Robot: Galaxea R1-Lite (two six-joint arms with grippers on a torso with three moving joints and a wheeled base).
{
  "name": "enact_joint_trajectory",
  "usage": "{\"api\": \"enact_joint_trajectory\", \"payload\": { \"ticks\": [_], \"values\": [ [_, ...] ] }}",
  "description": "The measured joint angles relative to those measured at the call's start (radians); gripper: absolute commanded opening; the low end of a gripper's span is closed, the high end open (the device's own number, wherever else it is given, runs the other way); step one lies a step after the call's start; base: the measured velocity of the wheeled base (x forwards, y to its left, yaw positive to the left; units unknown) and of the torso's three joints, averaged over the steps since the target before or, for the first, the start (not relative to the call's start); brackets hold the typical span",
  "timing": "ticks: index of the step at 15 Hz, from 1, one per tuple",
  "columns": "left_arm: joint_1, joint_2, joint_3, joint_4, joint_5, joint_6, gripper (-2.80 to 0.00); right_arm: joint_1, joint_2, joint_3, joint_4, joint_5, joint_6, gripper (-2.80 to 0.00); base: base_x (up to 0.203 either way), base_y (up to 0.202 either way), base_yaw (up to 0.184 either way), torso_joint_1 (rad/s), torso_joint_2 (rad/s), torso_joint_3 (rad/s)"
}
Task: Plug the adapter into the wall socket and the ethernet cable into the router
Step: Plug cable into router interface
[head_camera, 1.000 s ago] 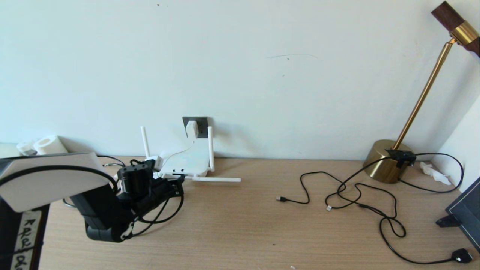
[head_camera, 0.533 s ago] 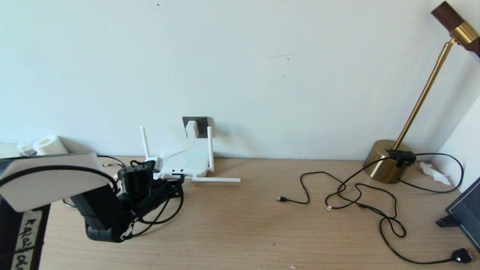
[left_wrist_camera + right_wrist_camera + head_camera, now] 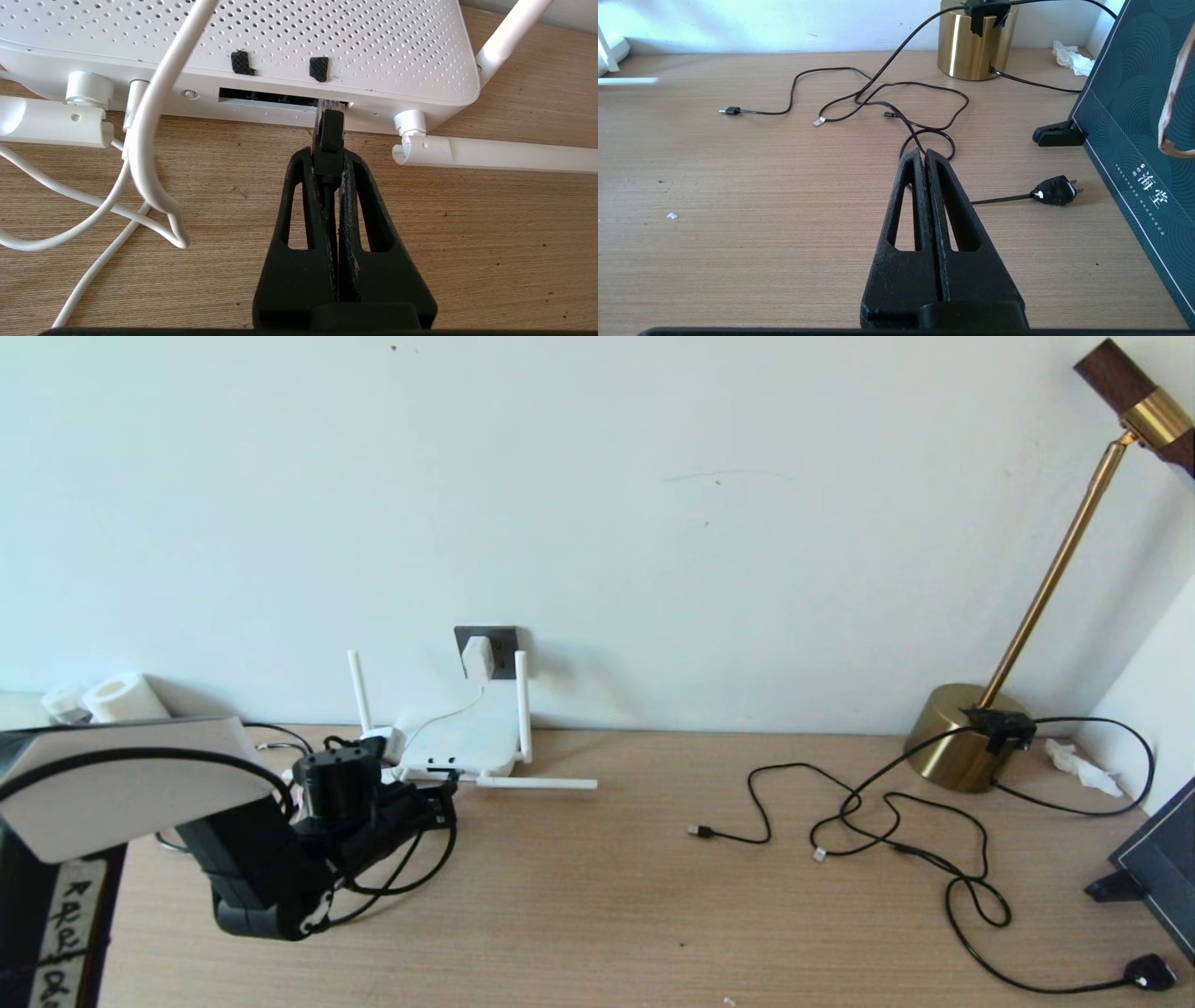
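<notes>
On the wooden desk we pinch the ethernet cable in our left gripper, lining its tip into the router port; right gripper idles shut.

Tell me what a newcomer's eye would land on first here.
First, the left claw, shut on the ethernet cable, its clear tip at the router port slot. Next, the adapter sitting in the wall socket behind the router. Far right, a brass lamp stands over loose black cables.
</notes>
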Motion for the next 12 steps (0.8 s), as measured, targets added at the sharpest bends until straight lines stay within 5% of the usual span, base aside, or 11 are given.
{"api": "enact_joint_trajectory", "payload": {
  "ticks": [12],
  "values": [
    [-0.011,0.000,0.002,0.000,0.001,0.000,-2.80,0.000,0.000,0.000,0.000,0.000,0.000,-2.80,0.000,0.000,0.000,0.000,0.00,0.000]
  ]
}}
